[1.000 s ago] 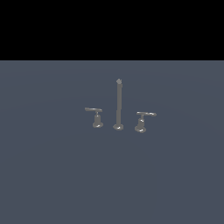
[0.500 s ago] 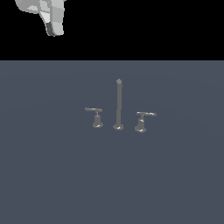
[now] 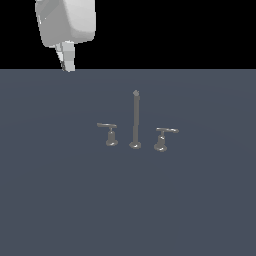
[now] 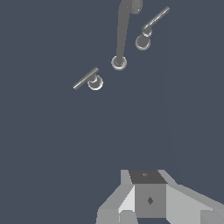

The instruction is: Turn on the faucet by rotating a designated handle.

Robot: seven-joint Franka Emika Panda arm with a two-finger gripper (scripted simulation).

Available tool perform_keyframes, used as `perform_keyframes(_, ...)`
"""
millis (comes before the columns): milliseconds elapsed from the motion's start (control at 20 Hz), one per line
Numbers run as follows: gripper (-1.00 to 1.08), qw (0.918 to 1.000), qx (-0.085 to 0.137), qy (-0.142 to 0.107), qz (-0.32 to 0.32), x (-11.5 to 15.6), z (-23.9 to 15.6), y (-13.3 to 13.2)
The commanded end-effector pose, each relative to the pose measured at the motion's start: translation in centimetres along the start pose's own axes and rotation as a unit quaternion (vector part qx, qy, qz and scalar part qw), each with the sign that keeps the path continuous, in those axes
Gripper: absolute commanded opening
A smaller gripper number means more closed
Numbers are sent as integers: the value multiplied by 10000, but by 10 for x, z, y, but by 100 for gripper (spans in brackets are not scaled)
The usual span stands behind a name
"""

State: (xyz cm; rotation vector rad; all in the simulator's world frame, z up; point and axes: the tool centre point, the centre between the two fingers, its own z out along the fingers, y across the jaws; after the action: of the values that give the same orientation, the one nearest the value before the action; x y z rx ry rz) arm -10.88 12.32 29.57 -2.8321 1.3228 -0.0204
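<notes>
Two slim handles (image 3: 107, 125) well apart from the raised pincer (image 3: 67, 62).

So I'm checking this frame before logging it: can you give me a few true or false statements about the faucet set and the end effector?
1. The end effector touches the handle. False: it hangs well apart from it, at the exterior view's upper left.
2. The spout rod stands upright between two lever handles. True.
3. The only slim handle sits on the exterior view's right. False: a matching one is on the left.
4. Each piece has its own round base. True.
</notes>
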Motion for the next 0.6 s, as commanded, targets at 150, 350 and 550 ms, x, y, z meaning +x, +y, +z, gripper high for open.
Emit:
perform_keyframes(150,-100,9987,2,-7,515,10,25,-21)
perform_keyframes(350,-100,9962,-2,-10,870,18,42,-35)
perform_keyframes(550,-100,9925,-9,-9,1221,28,59,-48)
